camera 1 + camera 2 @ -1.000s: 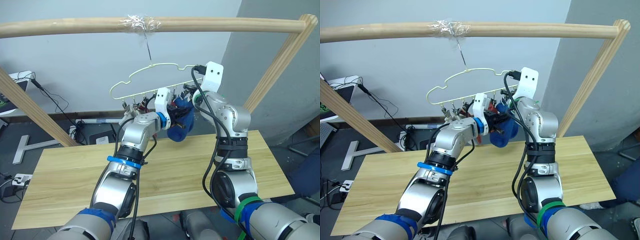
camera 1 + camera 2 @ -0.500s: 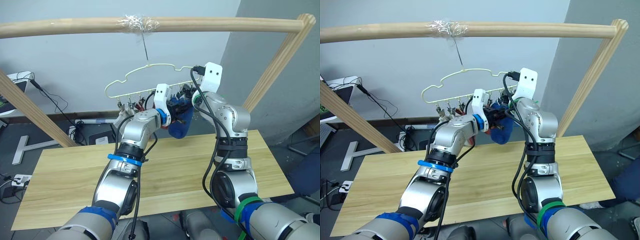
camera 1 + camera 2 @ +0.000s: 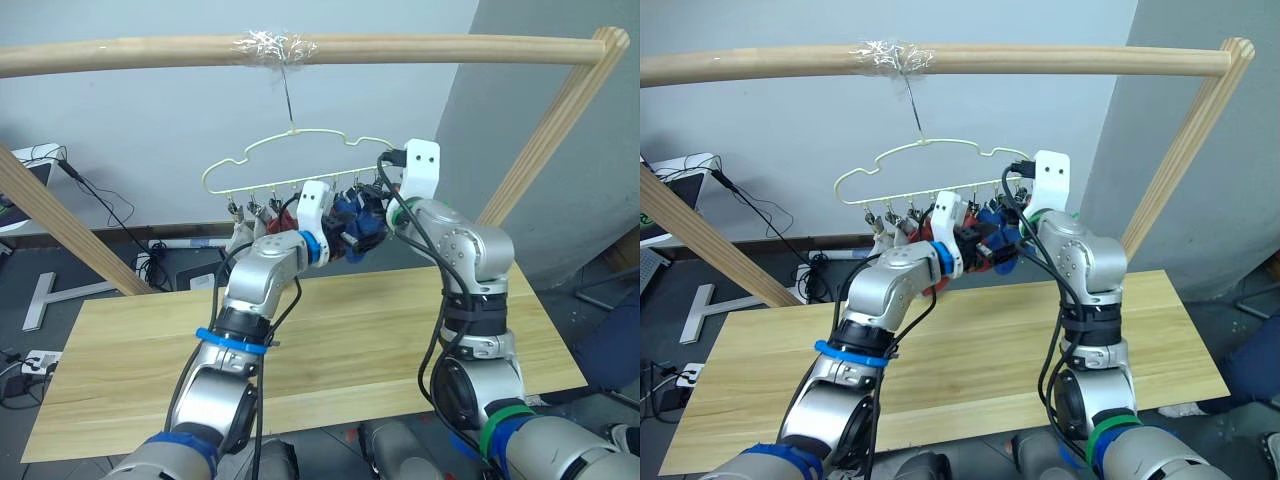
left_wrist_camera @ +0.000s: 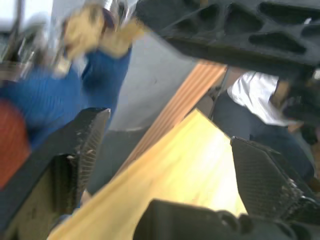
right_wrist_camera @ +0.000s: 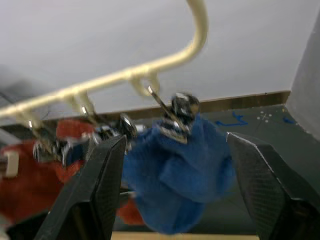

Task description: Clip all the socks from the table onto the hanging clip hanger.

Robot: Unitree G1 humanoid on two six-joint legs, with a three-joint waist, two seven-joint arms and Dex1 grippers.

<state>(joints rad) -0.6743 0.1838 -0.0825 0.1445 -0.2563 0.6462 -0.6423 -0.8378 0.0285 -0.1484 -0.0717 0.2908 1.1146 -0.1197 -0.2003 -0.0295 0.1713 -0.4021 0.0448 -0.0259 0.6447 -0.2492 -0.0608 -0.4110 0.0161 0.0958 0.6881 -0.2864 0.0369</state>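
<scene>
Raised since before, both parted end effectors (image 3: 352, 228) flank the clipped blue sock (image 5: 180, 175).

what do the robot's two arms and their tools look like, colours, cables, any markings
Both arms are silver-grey metal with rounded joint housings, and loose black cables loop along them. The left arm carries blue bands at wrist and forearm; the right arm has a green band lower down. White plastic brackets sit on both wrists. Each tool has two black, ribbed fingers.
</scene>
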